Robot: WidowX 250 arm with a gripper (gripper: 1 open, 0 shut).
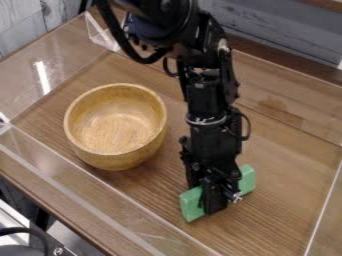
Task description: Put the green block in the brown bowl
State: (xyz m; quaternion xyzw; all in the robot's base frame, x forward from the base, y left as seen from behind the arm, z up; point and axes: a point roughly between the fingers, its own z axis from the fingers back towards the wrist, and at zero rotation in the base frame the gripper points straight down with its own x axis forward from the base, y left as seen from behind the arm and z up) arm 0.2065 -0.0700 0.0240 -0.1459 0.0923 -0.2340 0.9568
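The green block point(242, 180) is upright on its long narrow edge, low at the wooden table, right of the brown bowl point(118, 153), with both ends sticking out from under the black arm. My gripper point(218, 196) comes straight down on the block's middle. Its fingers clamp the block across its narrow width, so the gripper is shut on it. I cannot tell whether the block touches the table or hangs just above it. The bowl is empty and stands about a hand's width to the left of the gripper.
A low clear plastic wall point(54, 160) runs around the wooden tabletop point(287, 130). Black cables point(127, 35) loop behind the arm at the top. Open tabletop lies below the block.
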